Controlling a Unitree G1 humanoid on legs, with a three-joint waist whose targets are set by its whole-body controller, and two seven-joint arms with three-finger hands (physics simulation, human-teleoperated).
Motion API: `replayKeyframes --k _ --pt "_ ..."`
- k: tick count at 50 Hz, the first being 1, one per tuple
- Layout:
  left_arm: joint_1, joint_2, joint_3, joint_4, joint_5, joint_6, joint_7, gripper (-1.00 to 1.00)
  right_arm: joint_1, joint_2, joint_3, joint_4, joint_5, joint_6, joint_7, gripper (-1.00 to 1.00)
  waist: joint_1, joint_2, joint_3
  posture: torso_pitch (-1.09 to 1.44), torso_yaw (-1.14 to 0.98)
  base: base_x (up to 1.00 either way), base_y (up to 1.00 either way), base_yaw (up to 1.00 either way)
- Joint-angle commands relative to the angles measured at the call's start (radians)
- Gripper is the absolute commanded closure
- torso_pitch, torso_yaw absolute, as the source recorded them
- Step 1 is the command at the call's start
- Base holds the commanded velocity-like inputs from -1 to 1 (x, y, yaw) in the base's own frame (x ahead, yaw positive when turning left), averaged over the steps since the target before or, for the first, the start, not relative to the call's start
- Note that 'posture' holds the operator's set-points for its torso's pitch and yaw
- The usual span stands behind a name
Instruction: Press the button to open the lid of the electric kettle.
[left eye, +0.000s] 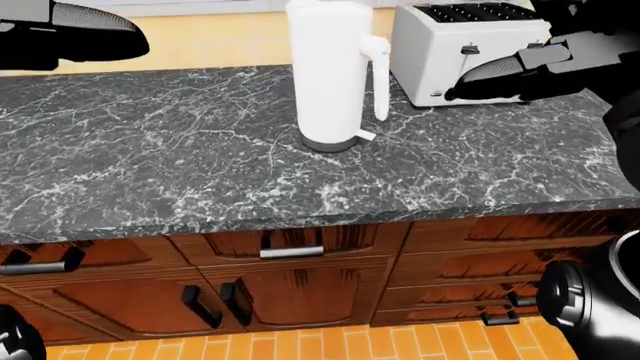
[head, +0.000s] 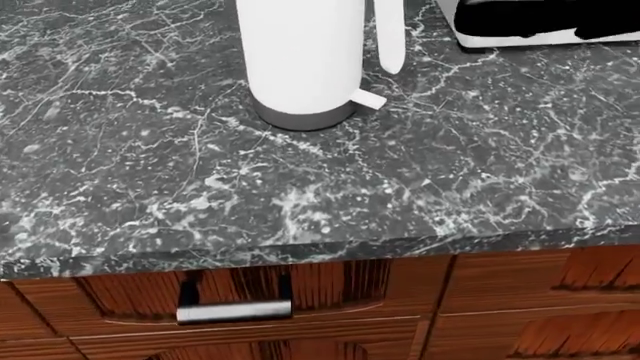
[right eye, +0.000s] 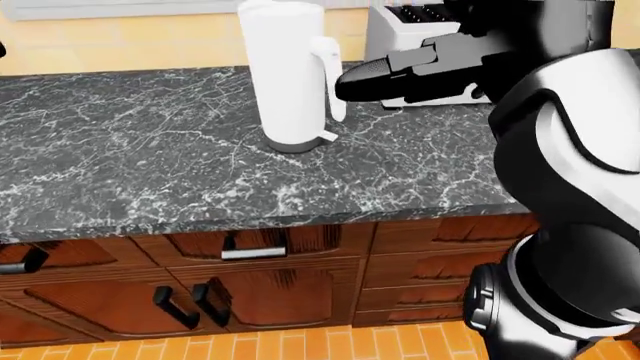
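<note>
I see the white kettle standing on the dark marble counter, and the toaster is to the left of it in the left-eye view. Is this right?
Not quite. In the left-eye view the toaster stands to the right of the white kettle, not the left. The kettle does stand on the dark marble counter.

Glossy black right hand (right eye: 385, 79) with rounded fingers (grey-tipped), white-and-black bulbous forearm shell (right eye: 570, 112).

Open countertop (left eye: 150, 157) left of and below electric kettle (left eye: 328, 71). Toaster (left eye: 450, 49) close on kettle's right, narrow gap beside handle (left eye: 378, 75). Right hand (left eye: 500, 75) parked over that gap, in front of toaster, apart from handle. Left hand (left eye: 70, 34) at top left, well clear.
</note>
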Motion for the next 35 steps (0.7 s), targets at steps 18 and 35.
replayKeyframes --k 18,35 --pt "-0.032 0.008 0.024 -0.011 0.012 -0.011 -0.005 -1.00 -0.026 -0.009 -0.018 -0.010 -0.014 -0.022 -0.011 -1.00 -0.012 0.017 -0.012 0.00 0.00 0.18 0.00 0.00" --pt "-0.028 0.006 0.022 -0.008 0.000 -0.017 0.003 -1.00 -0.022 -0.014 -0.012 -0.007 -0.030 -0.031 -0.007 -1.00 0.014 -0.053 -0.010 0.00 0.00 0.15 0.00 0.00"
